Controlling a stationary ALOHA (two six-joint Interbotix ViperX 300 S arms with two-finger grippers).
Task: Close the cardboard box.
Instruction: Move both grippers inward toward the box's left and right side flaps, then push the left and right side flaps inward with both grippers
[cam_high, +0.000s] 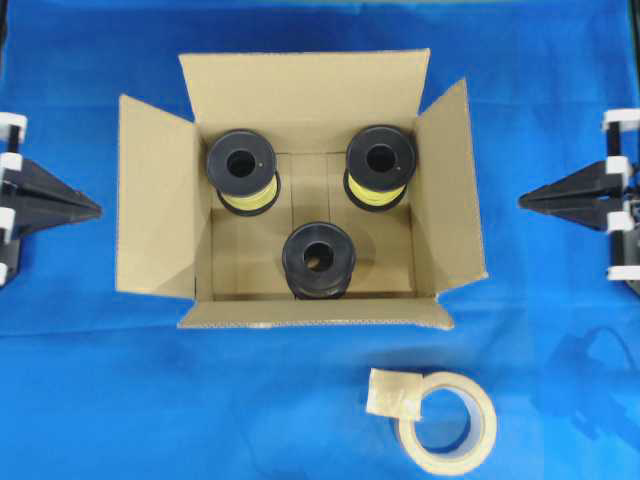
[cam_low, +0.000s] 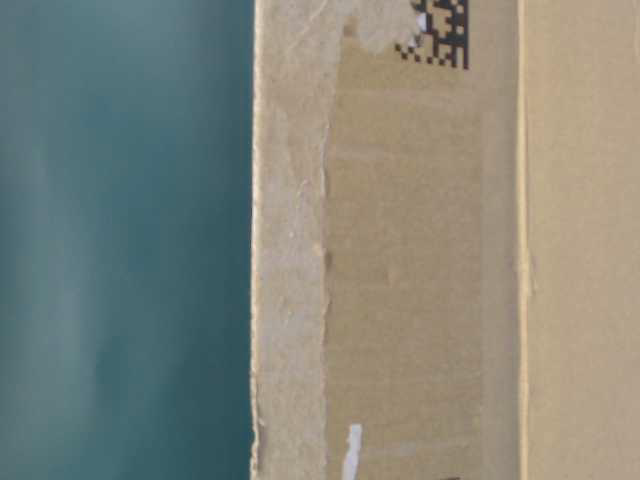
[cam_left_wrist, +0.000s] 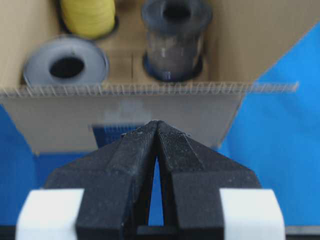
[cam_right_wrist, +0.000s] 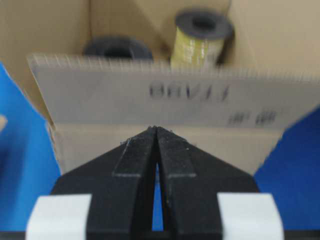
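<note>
Blue cloth covers the surface, where the cardboard box sits at frame center with all 4 flaps still splayed open over 3 spools, nothing closed yet, while the left gripper and right gripper wait apart at either edge, fingers pressed together, holding nothing.

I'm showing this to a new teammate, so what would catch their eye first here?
The large brown corrugated cardboard box sits mid-table on the blue cloth, all four flaps open, with three black-flanged spools standing inside. A beige tape roll lies in front of it. The shut left gripper and right gripper flank the box.
</note>
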